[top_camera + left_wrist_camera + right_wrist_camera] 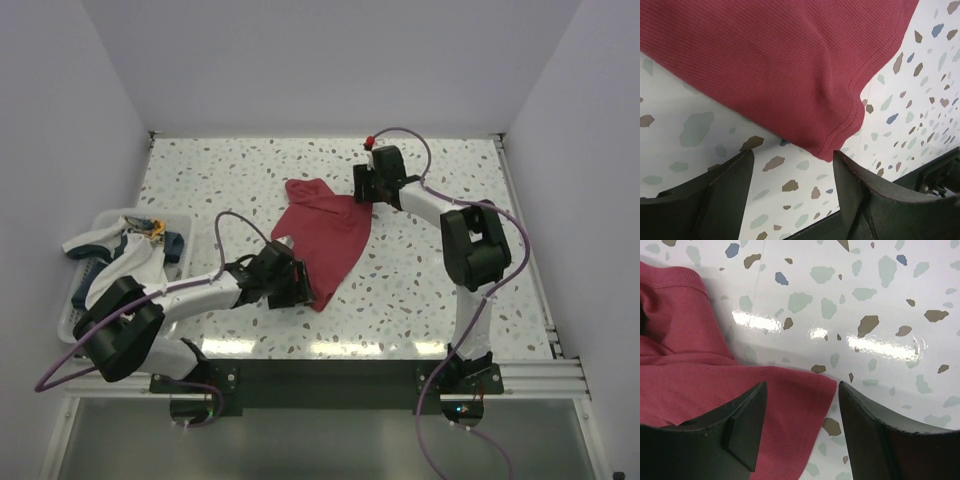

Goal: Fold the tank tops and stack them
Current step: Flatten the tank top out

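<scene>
the dark red tank top (330,235) lies rumpled on the speckled table (200,180), about mid-table and between the two arms. it is not yet flat or folded. its long axis runs from the far end, where the cloth bunches into a narrow part, down to a pointed hem corner (832,152) at the near end, leaning slightly right as it nears me. the stitched hem shows the near end is the bottom, so i judge the neck end points away from the bases.

the left gripper (792,160) sits low at that near corner with its jaws wide apart and nothing between the pads. the corner lies just ahead of the gap. the right gripper (802,390) is at the far right edge of the cloth, also wide open, with one finger over red fabric and the other over bare table.

i judge the step to be taking two corners to spread the top flat. to do it well i would pinch the hem seam only, one layer, then pull both claws apart along the long axis.

the white tank top (125,255) sits heaped in the bin (110,213) at the left, well apart.
</scene>
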Action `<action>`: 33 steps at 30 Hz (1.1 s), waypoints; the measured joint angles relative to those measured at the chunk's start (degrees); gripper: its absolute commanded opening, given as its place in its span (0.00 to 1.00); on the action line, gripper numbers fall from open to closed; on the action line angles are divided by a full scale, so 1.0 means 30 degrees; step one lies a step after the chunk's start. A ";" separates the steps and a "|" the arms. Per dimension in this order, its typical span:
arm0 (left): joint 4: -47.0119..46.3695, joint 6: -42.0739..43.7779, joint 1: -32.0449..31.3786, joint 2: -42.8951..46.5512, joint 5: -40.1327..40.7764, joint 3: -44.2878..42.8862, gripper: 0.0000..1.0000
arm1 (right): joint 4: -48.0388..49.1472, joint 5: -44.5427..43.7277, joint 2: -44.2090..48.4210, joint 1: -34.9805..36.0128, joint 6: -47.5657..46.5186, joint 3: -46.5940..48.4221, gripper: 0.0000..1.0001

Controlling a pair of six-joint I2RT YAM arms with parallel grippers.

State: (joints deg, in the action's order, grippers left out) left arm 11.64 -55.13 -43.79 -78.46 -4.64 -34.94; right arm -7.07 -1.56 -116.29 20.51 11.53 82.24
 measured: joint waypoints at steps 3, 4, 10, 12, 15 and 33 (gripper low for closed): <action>-0.0007 -0.0182 -0.0219 -0.0656 0.0255 -0.0517 0.61 | 0.0095 0.0022 -0.0605 -0.0087 -0.0240 0.0372 0.61; -0.0007 -0.0284 -0.0335 -0.0816 0.0335 -0.0634 0.61 | 0.0109 0.0044 -0.0831 -0.0131 -0.0277 0.0525 0.61; 0.0379 -0.0627 -0.1370 -0.1734 0.1348 -0.1530 0.59 | 0.0146 0.0889 -0.1880 -0.0772 -0.0678 0.1100 0.61; 0.0444 -0.0772 -0.1545 -0.1887 0.1676 -0.1676 0.46 | 0.0160 0.1122 -0.1931 -0.0911 -0.0758 0.1100 0.60; 0.0568 -0.0911 -0.1574 -0.2404 0.2106 -0.1923 0.22 | 0.0248 0.1501 -0.1974 -0.0969 -0.0794 0.1086 0.47; 0.4138 0.1982 0.5406 0.0379 0.4911 -0.3198 0.00 | 0.0933 0.1676 0.2463 -0.0867 0.4197 -0.5639 0.00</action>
State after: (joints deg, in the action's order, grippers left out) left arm 24.05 -49.19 -27.57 -77.32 10.09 -44.53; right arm -4.27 3.46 -108.90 17.91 24.12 65.32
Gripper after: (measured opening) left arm 0.014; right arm 0.014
